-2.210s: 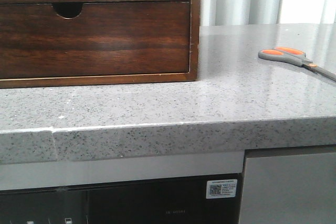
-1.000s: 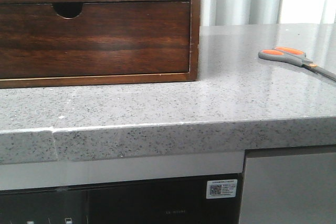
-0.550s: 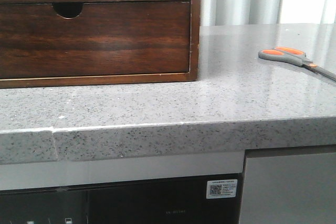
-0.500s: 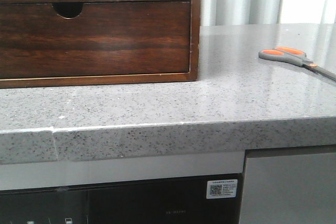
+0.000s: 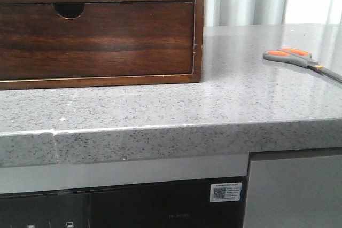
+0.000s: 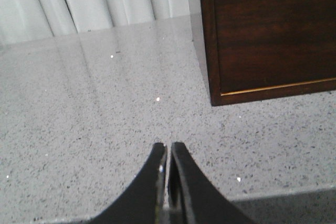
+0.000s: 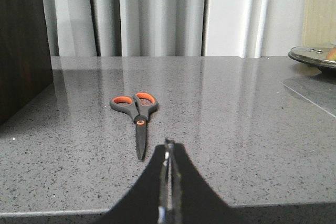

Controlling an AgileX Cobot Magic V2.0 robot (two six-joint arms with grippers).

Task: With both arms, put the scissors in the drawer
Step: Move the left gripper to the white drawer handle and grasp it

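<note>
The drawer [image 5: 96,40] is shut, its inside hidden. The scissors [image 5: 299,60] lie flat on the counter [image 5: 214,105], well to its right. Both grippers, left [image 6: 167,153] and right [image 7: 169,148], are closed on nothing.

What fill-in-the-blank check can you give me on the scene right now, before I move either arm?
1. The scissors lie on the ____.
2. The drawer is fully ____.
3. The left gripper and right gripper both have their fingers ____.
4. The scissors' handles are grey and ____.

Missing words: countertop; closed; shut; orange
</note>
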